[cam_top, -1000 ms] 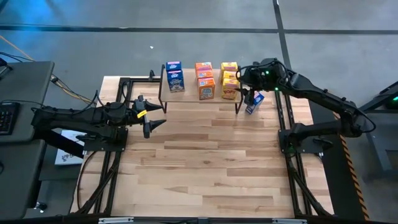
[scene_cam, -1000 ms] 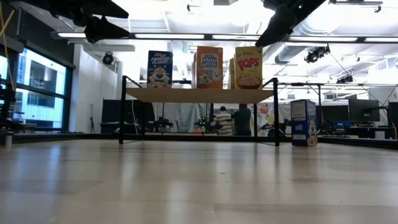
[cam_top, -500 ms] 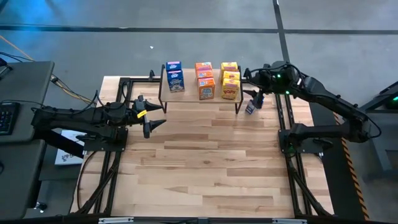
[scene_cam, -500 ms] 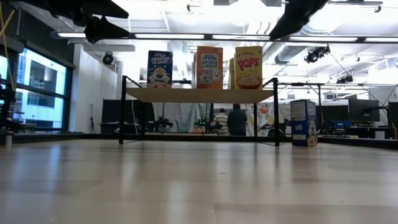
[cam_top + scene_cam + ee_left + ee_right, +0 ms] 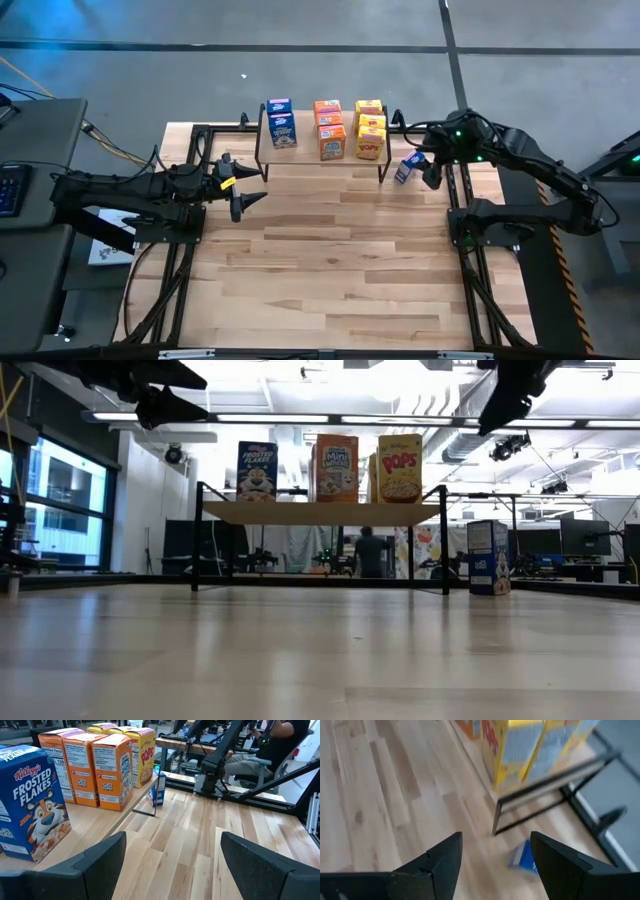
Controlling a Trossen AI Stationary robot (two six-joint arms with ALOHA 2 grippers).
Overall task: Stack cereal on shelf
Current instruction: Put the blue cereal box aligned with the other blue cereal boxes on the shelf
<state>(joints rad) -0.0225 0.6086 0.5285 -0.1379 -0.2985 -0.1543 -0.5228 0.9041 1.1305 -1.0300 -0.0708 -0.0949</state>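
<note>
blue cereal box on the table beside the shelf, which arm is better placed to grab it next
Right. The right gripper hovers with open jaws next to the blue cereal box by the shelf. The left gripper waits across the table.

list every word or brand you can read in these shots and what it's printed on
"Kellogg's FROSTED FLAKES" on the front of the blue cereal box on the shelf.
"POPS" on the yellow cereal box at the shelf's other end.
"Mini Wheats" on the orange cereal box in the middle, only just legible.
The orange boxes' side panels and the lone blue box on the table carry print too small to read.
</note>
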